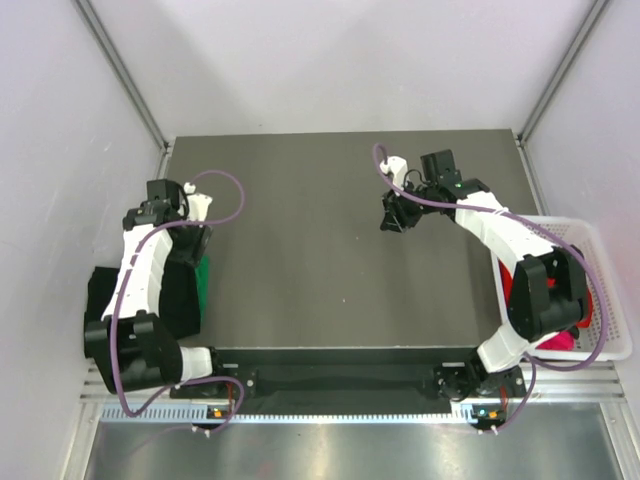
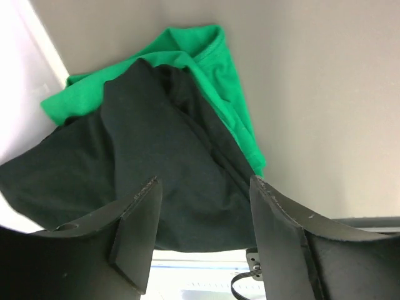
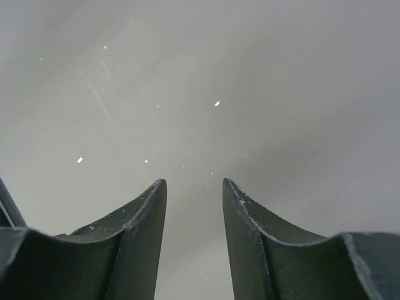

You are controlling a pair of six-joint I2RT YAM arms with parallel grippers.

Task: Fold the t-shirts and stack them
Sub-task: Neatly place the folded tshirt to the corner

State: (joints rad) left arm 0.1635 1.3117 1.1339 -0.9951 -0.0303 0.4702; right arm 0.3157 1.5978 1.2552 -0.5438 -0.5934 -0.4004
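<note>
A black t-shirt lies crumpled on a bright green t-shirt at the table's left edge; in the top view the black one hangs over that edge and the green one shows as a strip. My left gripper is open and empty well above the black cloth, and shows in the top view. My right gripper is open and empty over bare table, at the back right in the top view. A red t-shirt and a pink one lie in the basket.
A white mesh basket stands at the table's right edge beside the right arm. The dark grey table is walled by white panels on the left, back and right.
</note>
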